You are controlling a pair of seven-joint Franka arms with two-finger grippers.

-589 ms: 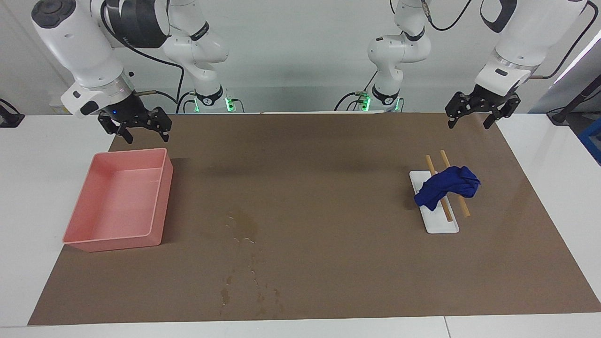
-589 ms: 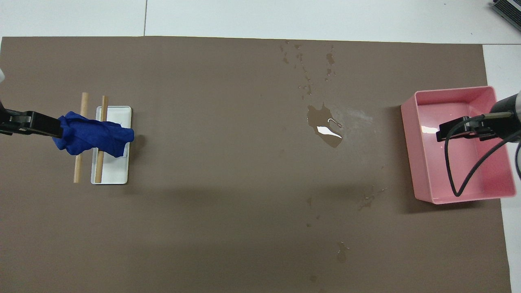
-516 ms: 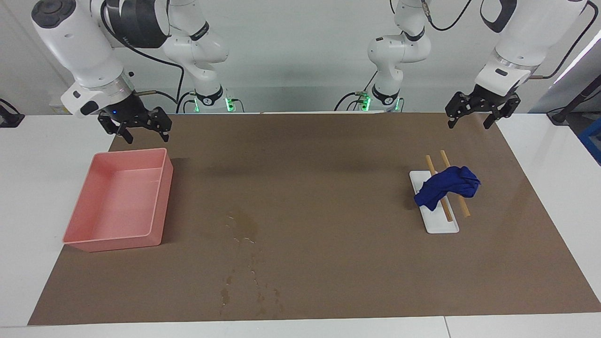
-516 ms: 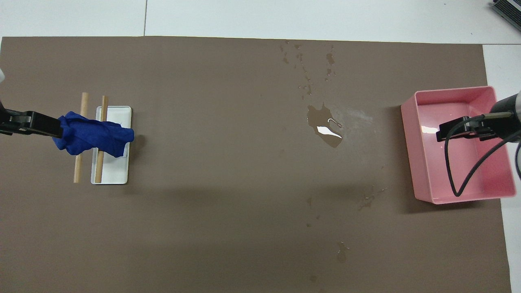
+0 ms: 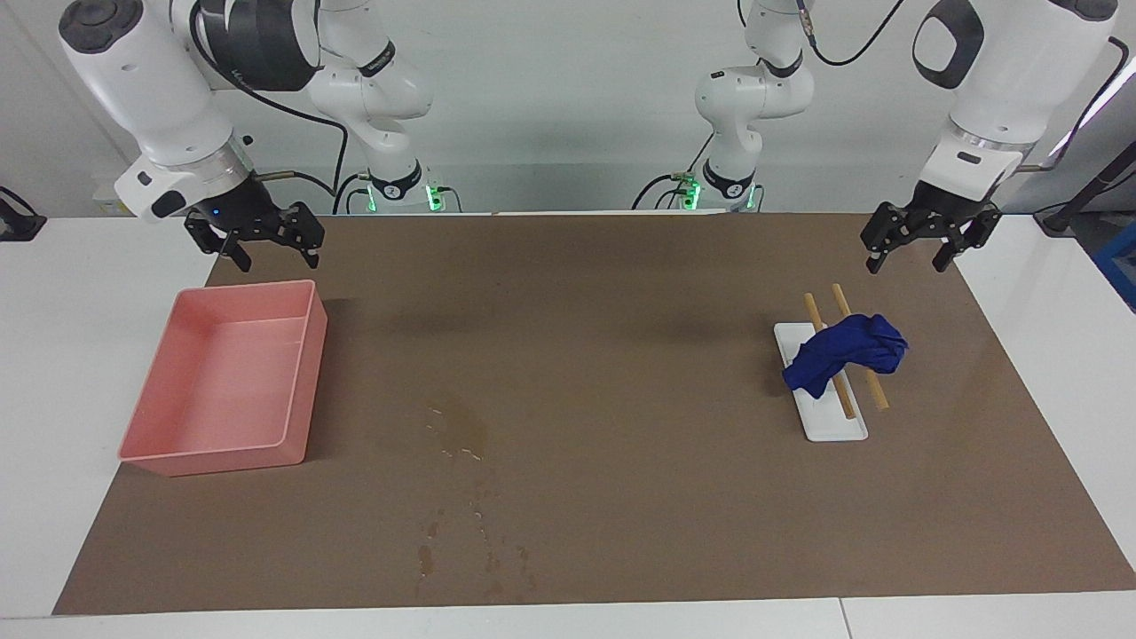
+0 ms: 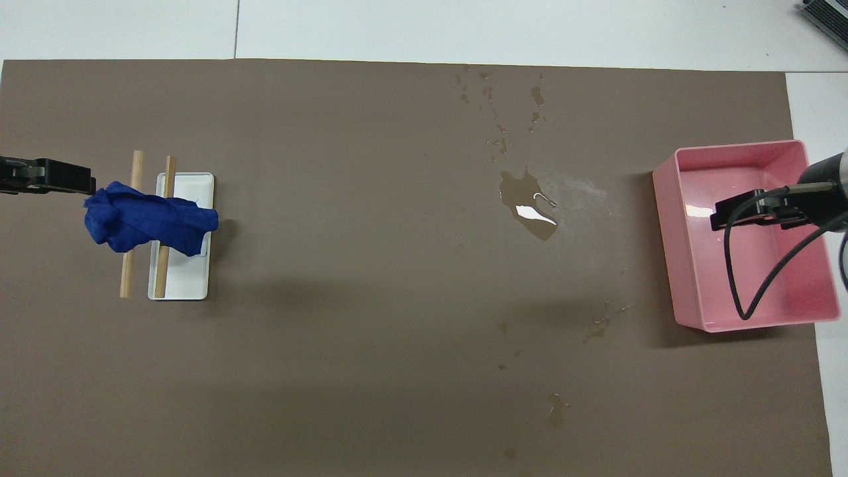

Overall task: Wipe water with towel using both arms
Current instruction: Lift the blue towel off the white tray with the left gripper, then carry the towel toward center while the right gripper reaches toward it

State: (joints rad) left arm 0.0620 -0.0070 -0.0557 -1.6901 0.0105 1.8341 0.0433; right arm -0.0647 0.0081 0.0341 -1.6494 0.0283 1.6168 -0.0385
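Towel (image 5: 847, 352), blue and bunched, lies across two wooden sticks (image 5: 843, 355) and a small white tray (image 5: 830, 417), right of centre in the facing view. Water (image 5: 461, 426) sits as a dark puddle with scattered droplets on the brown mat (image 5: 621, 355), lower centre of that frame. Pink bin (image 5: 226, 382) stands at mid left. Left gripper (image 5: 920, 245) hangs in the air at upper right, jaws wide, holding nothing. Right gripper (image 5: 266, 241) hangs at upper left above the bin's upper edge, jaws wide, empty.
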